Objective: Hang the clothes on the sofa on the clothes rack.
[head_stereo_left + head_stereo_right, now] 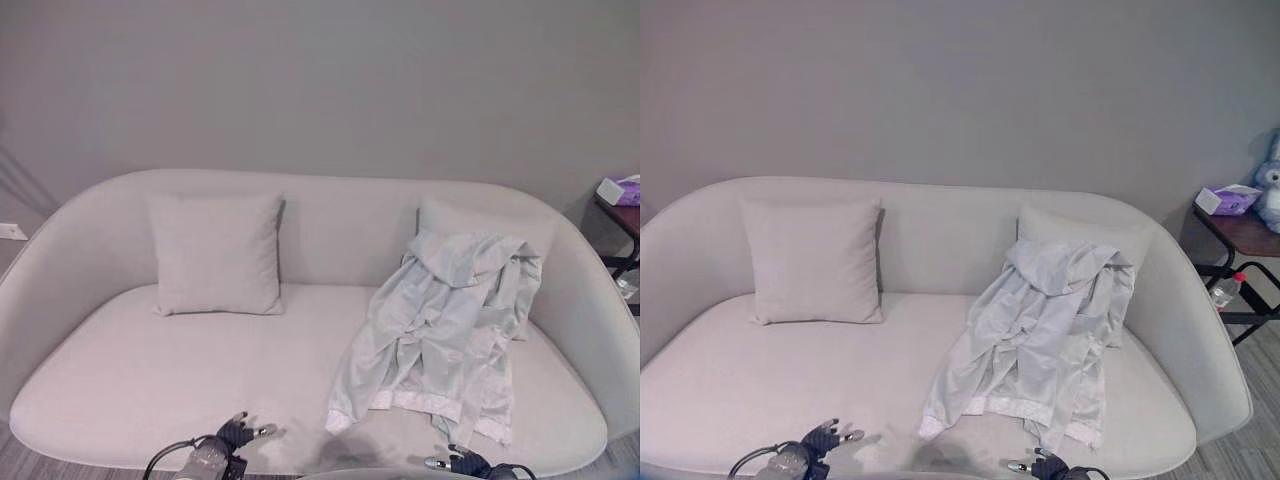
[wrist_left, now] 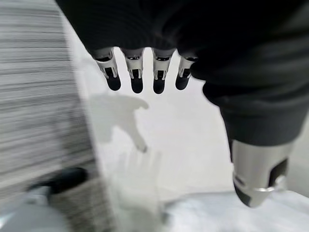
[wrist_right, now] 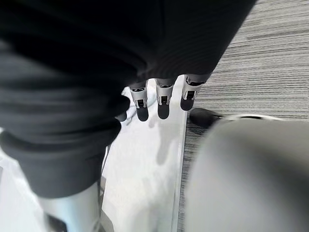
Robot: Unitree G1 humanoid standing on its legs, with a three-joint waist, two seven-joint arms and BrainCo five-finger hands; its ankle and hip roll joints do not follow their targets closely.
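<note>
The pale green robe [image 1: 445,325] lies crumpled at about three o'clock on the sofa [image 1: 150,390], draped from the right cushion [image 1: 480,222] down over the seat, its white-trimmed hem nearest the robot. Both hands hang low at the seat's front edge — the left hand [image 1: 238,434] at seven o'clock, the right hand [image 1: 462,461] at five — fingers straight and relaxed, holding nothing. To do the pickup well, I would send the right hand for the collar bunched up by the cushion rather than the loose hem, so the garment lifts in one piece. The seat is smooth, light upholstery; a square pillow [image 1: 217,253] stands at ten o'clock. Plain grey wall [image 1: 320,90] behind, striped floor [image 3: 270,63], a side table [image 1: 1240,232] at three o'clock.
</note>
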